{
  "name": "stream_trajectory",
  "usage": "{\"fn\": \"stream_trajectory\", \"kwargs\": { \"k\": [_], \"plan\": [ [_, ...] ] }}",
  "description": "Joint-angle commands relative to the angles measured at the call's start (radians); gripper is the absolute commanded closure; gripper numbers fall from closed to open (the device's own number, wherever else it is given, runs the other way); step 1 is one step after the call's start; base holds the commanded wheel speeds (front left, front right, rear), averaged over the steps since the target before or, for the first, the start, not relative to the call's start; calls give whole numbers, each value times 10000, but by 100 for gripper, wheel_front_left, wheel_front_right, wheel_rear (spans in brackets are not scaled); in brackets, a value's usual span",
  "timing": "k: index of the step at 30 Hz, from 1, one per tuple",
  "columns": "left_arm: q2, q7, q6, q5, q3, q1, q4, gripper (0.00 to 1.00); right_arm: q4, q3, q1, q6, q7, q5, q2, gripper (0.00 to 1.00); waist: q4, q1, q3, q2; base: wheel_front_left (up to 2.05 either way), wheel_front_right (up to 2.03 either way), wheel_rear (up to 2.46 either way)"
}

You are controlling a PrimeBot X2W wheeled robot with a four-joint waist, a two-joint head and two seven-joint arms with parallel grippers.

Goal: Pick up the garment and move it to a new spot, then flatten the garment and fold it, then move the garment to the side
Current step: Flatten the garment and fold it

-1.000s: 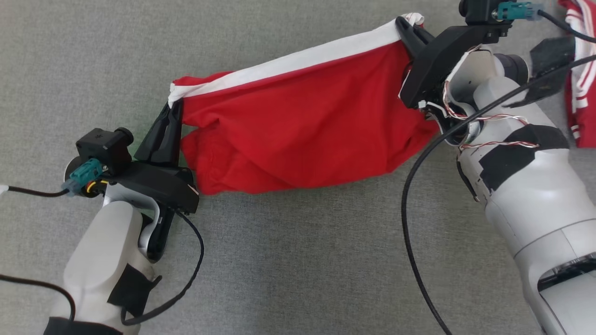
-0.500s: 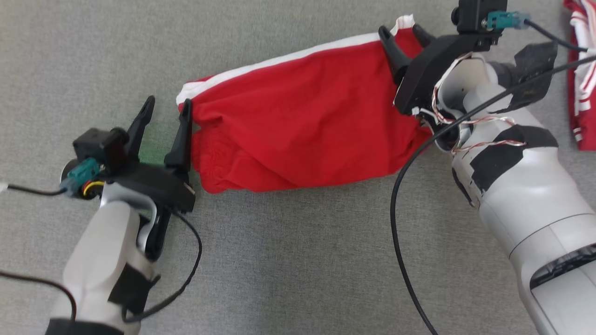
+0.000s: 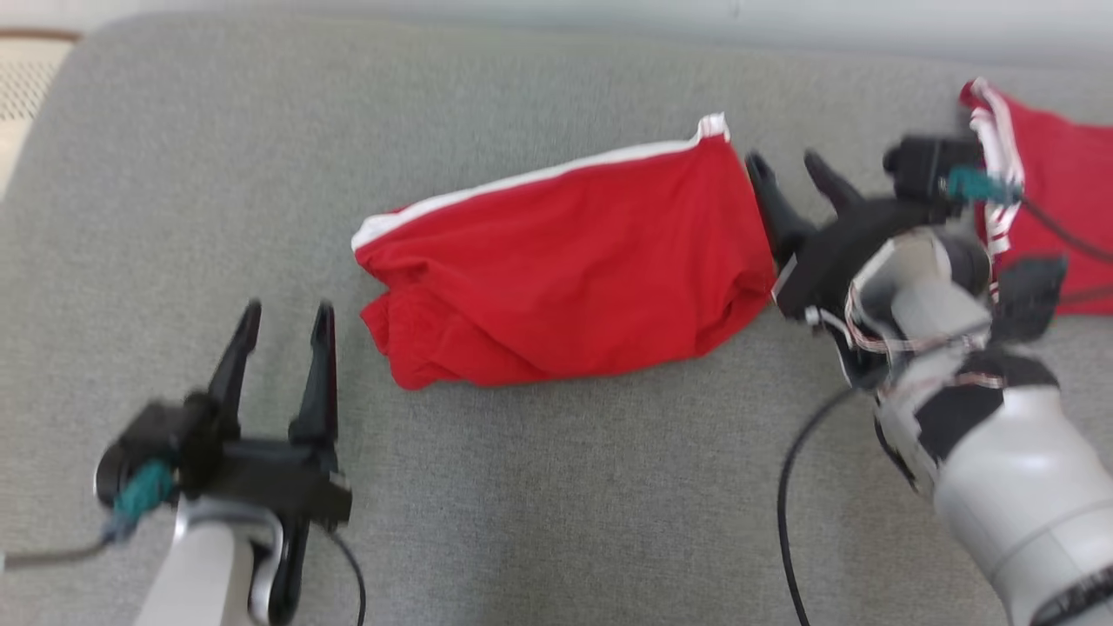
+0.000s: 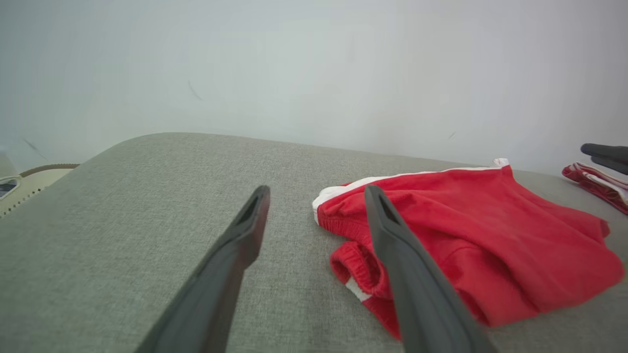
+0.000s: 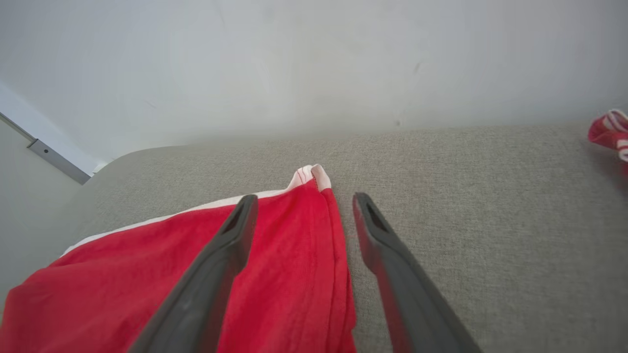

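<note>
The red garment [image 3: 565, 278] lies on the grey padded surface [image 3: 556, 487] around the middle, its white trim [image 3: 539, 178] running along the far edge. The left gripper [image 3: 289, 309] hangs near and to the left of it, jaws spread wide and empty, clear of the cloth. The right gripper [image 3: 783, 159] sits just beside the garment's right edge, also wide open and holding nothing. A second red striped garment [image 3: 1043, 174] lies at the far right, apart from the first. The cloth looks laid down but not flat: the near-left corner is bunched, with an elastic hem rolled under, and the near edge sags into folds. Flattening seems the step in hand. To do it well, each gripper would best take a near corner low against the surface, pinch a single layer only, and draw outward and nearward evenly so the trim stays straight; the right arm should stay off the striped garment.
</note>
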Motion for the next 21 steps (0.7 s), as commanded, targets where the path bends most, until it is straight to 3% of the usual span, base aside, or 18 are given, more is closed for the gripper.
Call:
{"fn": "stream_trajectory", "kwargs": {
  "k": [1, 13, 21],
  "plan": [
    [-5, -28, 101, 169, 167, 695, -487, 0, -210, 144, 480, -9, -250, 120, -201, 0, -83, 2, -613, 0, 0, 0, 0],
    [-510, -27, 730, 857, 810, 3107, -3051, 0, -908, 236, 2593, -8, -1322, -124, -929, 0, 7, 2, -1535, 0, 0, 0, 0],
    [-723, -27, 946, 852, 710, 4158, -3607, 0, -1345, -813, 3937, -8, -1491, -467, -775, 0, 202, 2, -1948, 0, 0, 0, 0]
  ]
}}
